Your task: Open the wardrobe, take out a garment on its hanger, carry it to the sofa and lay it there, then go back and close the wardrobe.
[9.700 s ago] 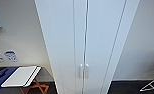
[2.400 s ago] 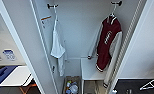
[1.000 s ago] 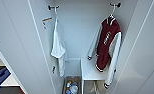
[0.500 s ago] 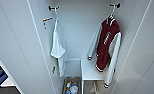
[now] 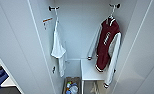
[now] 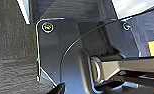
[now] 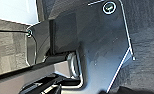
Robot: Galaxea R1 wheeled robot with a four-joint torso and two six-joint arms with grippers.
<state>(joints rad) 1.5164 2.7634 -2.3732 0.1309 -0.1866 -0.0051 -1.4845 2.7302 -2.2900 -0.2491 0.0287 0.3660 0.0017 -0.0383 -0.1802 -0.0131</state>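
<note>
Head view: tall white wardrobe [image 5: 15,47] open; dark red white-sleeved varsity jacket [image 5: 108,47] hanging; lift thin white hanger [image 5: 112,13] hook clear of peg; pincer states: cannot tell

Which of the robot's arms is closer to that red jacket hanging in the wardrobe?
Probably right: the jacket hangs on the right side of the wardrobe. Both wrist cameras face grey carpet, so both arms seem low, beneath it.

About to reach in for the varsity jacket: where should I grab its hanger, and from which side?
Judging by the head view, grip the hanger just below its hook, above the jacket collar, coming straight in from the open wardrobe front. That neck is the only bare part; the jacket covers the arms. The hook hangs over a dark peg, so lift before withdrawing.
</note>
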